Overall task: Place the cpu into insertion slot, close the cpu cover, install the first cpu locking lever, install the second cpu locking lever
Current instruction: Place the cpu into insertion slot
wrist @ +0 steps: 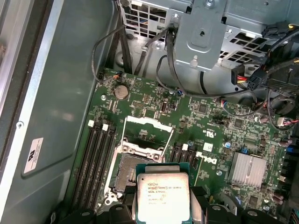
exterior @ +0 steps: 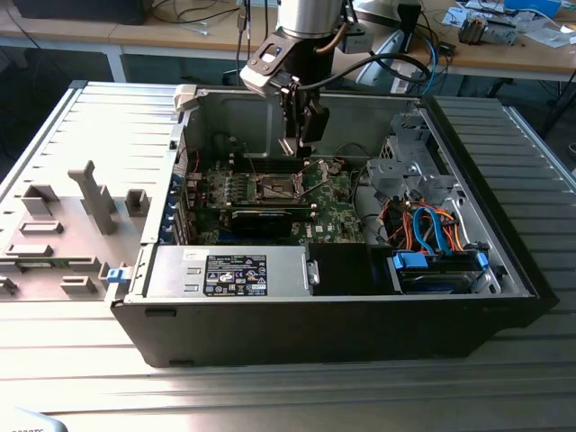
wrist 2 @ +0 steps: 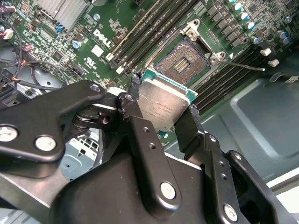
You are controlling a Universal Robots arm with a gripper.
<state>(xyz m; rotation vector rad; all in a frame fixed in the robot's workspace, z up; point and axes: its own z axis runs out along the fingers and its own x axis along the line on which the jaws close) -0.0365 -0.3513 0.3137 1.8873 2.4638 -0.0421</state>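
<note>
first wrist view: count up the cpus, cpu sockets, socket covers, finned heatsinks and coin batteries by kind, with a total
cpu: 1
insertion slot: 1
cpu cover: 1
finned heatsink: 1
coin battery: 1
total: 5
</note>
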